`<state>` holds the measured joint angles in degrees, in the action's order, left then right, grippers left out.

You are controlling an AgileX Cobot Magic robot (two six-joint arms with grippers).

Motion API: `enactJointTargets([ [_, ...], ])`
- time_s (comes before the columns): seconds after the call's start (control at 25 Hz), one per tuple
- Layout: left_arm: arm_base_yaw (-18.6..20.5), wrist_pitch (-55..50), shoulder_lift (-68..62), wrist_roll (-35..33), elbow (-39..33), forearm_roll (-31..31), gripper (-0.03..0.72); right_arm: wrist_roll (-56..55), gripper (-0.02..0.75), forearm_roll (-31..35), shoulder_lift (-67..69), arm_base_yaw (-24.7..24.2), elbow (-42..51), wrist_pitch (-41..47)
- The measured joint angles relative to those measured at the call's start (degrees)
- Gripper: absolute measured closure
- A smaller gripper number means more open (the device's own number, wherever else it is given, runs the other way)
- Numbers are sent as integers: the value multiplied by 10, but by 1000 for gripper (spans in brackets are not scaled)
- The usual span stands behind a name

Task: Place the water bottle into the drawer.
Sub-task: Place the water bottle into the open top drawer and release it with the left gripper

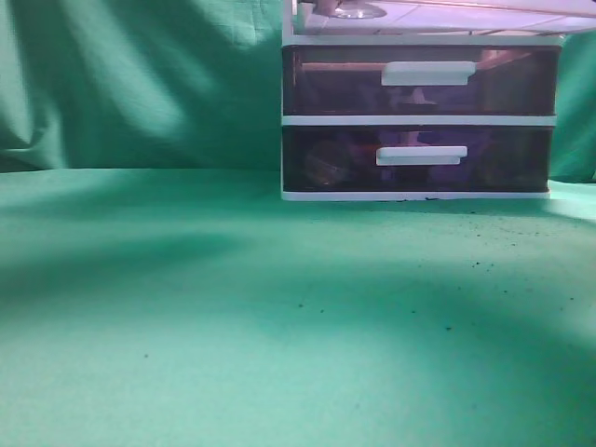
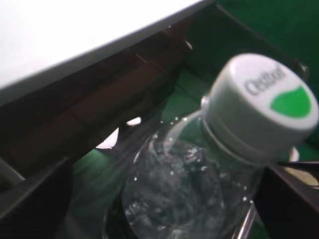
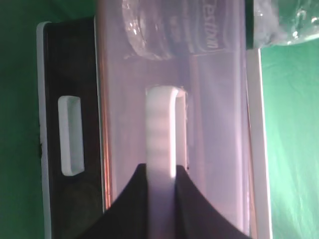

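the left claw (image 2: 209, 234) grips the water bottle (image 2: 199, 189) over the drawer (image 3: 209, 124); lower it fully inside before letting go. the right claw (image 3: 162, 194) pinches the drawer's handle (image 3: 162, 129).

water bottle (image 2: 199, 169) white cap (image 2: 264, 107) printed "Cestbon", label lettering partly legible

Drawer unit (image 1: 419, 116) sits at far right of tabletop (image 1: 233, 326), w/ backdrop cloth (image 1: 140, 84) behind. Top drawer (image 1: 447, 14) is pulled out over two lower drawers (image 1: 419, 84); water bottle (image 1: 358, 11) base rests in it, left side.
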<state>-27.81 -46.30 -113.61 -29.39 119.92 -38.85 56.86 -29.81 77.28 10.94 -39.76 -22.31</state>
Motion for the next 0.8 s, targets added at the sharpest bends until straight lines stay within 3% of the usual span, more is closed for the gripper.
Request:
enactJointTargets([
  [0.16, 0, 14, 0, -25, 5, -52, 44, -1, 639, 0, 0, 0, 0, 1],
  [0.24, 0, 24, 0, -50, 5, -82, 133, -1, 639, 0, 0, 0, 0, 1],
  [0.36, 0, 31, 0, -91, 5, -130, 120, -1, 639, 0, 0, 0, 0, 1],
  [0.4, 0, 32, 0, -105, 5, -147, 162, -1, 639, 0, 0, 0, 0, 1],
  [0.68, -1, 38, -42, -237, 6, -310, 147, -1, 639, 0, 0, 0, 0, 2],
  [0.8, -11, 48, -75, -326, 6, -413, 147, -1, 639, 0, 0, 0, 0, 2],
])
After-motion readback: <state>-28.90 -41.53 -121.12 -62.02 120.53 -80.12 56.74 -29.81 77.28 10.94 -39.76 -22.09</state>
